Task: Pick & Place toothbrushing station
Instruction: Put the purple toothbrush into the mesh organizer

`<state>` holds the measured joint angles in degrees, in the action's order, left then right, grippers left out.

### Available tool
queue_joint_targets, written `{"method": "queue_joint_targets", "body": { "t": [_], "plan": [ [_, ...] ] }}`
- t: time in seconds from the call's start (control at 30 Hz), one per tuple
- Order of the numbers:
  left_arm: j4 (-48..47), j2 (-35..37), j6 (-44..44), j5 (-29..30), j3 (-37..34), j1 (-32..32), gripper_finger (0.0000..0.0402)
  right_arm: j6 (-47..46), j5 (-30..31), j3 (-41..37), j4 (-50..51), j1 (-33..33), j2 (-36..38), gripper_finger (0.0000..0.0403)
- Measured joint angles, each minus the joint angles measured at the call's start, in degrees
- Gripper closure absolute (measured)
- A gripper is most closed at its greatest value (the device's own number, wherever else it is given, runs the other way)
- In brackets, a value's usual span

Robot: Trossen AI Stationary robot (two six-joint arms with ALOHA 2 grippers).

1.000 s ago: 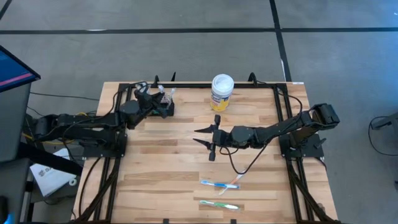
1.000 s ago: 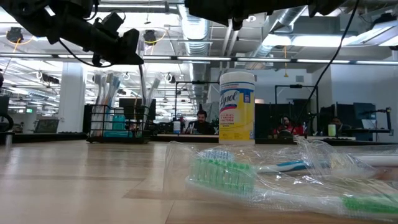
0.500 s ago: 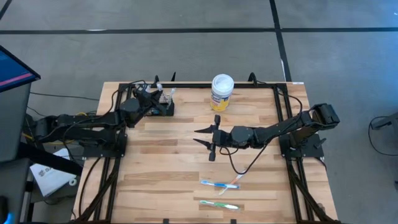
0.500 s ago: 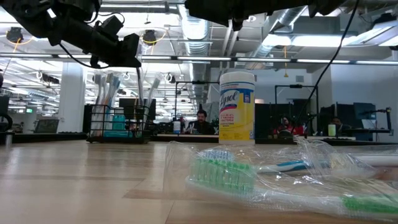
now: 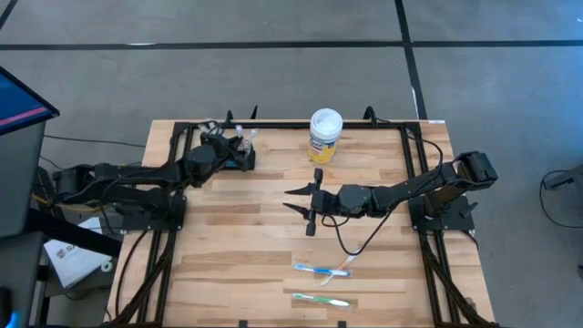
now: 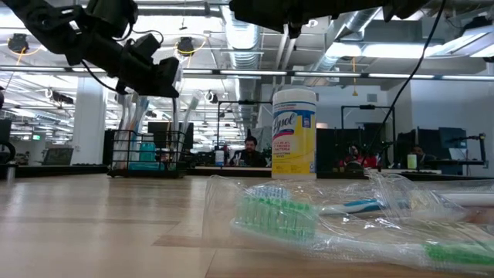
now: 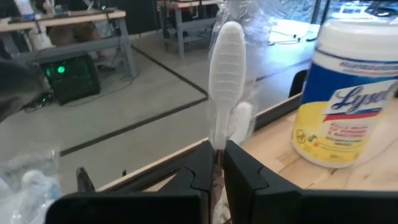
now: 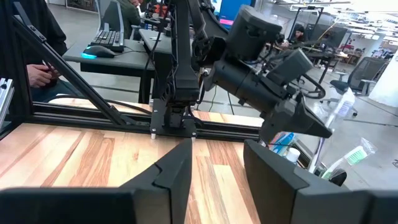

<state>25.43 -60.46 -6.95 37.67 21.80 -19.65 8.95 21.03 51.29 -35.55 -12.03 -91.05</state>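
From the high view, I see the basket point(image 5: 239, 153) at the table's point(image 5: 237, 264) far-left corner, brushes standing in it. My left gripper point(image 5: 233, 151) is right at the basket. The right gripper point(image 5: 308, 202) hovers mid-table, well apart from it, fingers spread and empty. The tub point(image 5: 324, 135) stands at the far edge, and 3 wrapped toothbrushes point(image 5: 321, 270) lie near the front edge.

In the low view, the basket point(image 6: 147, 154) sits on the table left of the tub point(image 6: 294, 133); the left gripper point(image 6: 158, 75) hangs just above its brushes.

In the left wrist view, my fingers point(image 7: 199, 174) are pinched tight on a white toothbrush point(image 7: 225, 81) standing upright, tub point(image 7: 348, 93) close by.

In the right wrist view, my fingers point(image 8: 171, 174) stand wide apart with nothing between them; the left gripper point(image 8: 297, 117) shows across the table.
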Motion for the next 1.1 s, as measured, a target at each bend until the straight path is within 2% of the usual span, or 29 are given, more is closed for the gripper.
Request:
{"method": "queue_joint_targets", "body": {
  "t": [0.6, 0.9, 1.1],
  "plan": [
    [0.4, -2.0, -2.8, -0.8, 0.0, -1.7, 0.0387, 0.0, 0.0, 0.0, 0.0, 0.0, 0.0, 0.0269],
    [0.0, -2.0, -2.8, -2.1, 0.0, -1.7, 0.0344, 0.0, 0.0, 0.0, 0.1, 0.0, 0.0, 0.0266],
    [0.0, -2.0, -2.9, -2.3, 0.0, -1.7, 0.0334, 0.0, 0.0, 0.0, 0.2, 0.0, 0.0, 0.0264]
  ]
}}
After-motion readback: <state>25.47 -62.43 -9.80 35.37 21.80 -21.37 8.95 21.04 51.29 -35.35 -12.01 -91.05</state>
